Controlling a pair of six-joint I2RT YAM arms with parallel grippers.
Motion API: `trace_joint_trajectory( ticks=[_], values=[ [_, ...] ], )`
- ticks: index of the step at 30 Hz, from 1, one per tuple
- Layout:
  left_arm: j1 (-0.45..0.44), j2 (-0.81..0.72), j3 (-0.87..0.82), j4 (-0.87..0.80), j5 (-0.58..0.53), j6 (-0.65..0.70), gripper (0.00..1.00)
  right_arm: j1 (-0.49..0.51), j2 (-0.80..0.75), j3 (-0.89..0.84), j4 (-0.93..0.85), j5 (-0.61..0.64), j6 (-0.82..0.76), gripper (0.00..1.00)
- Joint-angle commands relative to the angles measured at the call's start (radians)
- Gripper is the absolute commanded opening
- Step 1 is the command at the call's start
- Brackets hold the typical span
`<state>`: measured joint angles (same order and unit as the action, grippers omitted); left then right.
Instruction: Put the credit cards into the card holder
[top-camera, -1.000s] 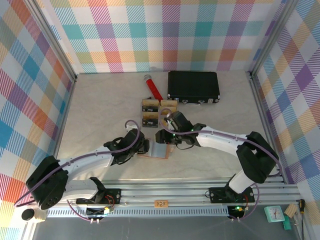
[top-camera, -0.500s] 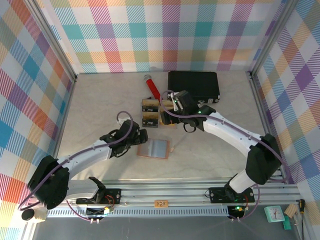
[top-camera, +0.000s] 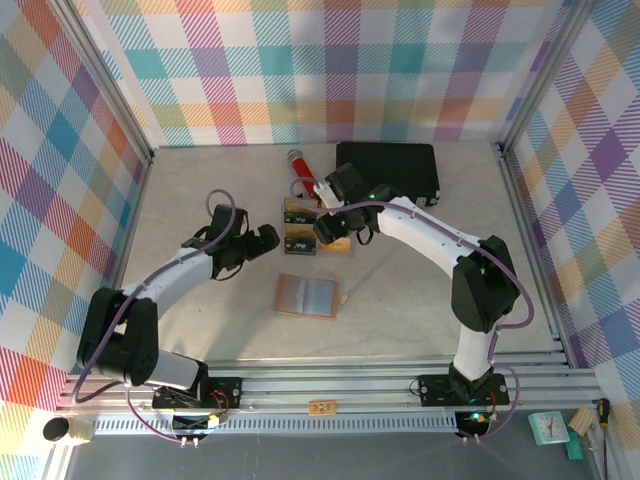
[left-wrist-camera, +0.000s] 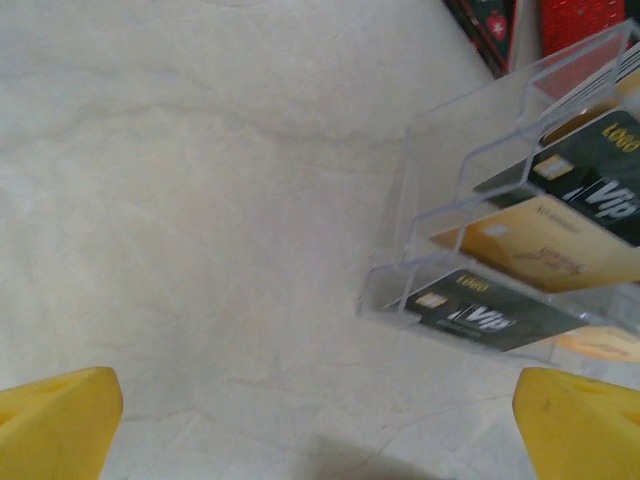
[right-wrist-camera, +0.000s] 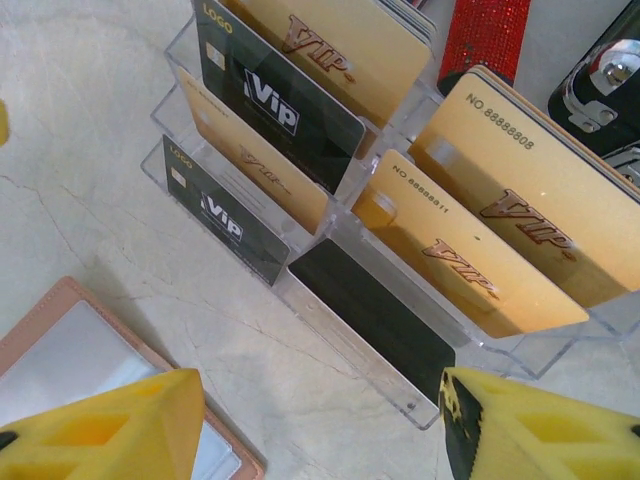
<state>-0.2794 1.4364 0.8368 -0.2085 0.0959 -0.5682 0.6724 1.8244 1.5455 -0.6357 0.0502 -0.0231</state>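
The credit cards (right-wrist-camera: 470, 250) are seen standing tilted in the slots of a clear tray (left-wrist-camera: 430, 170). The card holder (top-camera: 308, 297) is laid flat on the table (top-camera: 200, 310), near the tray's front and apart from both arms. The left gripper (left-wrist-camera: 320, 435) is held wide apart left of the tray, with nothing grasped. The right gripper (right-wrist-camera: 320, 430) is poised over the tray's front edge, fingers parted and empty; whether the tray is touched cannot be told.
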Motion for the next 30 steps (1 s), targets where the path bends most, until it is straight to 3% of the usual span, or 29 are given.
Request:
trace_joint_trajectory(
  ticks=[1, 7, 16, 30],
  values=[
    [0.019, 0.056, 0.065, 0.102, 0.142, 0.058, 1.00, -0.042, -0.057, -0.060, -0.004, -0.063, 0.052, 0.64],
    [0.019, 0.197, 0.190, 0.135, 0.199, 0.103, 1.00, -0.128, -0.198, -0.231, 0.051, -0.136, 0.146, 0.66],
    [-0.004, 0.341, 0.255, 0.221, 0.232, 0.042, 1.00, -0.226, -0.382, -0.391, 0.092, -0.214, 0.206, 0.68],
    [-0.208, 0.458, 0.361, 0.334, 0.163, -0.077, 1.00, -0.249, -0.415, -0.448, 0.127, -0.272, 0.231, 0.68]
  ],
)
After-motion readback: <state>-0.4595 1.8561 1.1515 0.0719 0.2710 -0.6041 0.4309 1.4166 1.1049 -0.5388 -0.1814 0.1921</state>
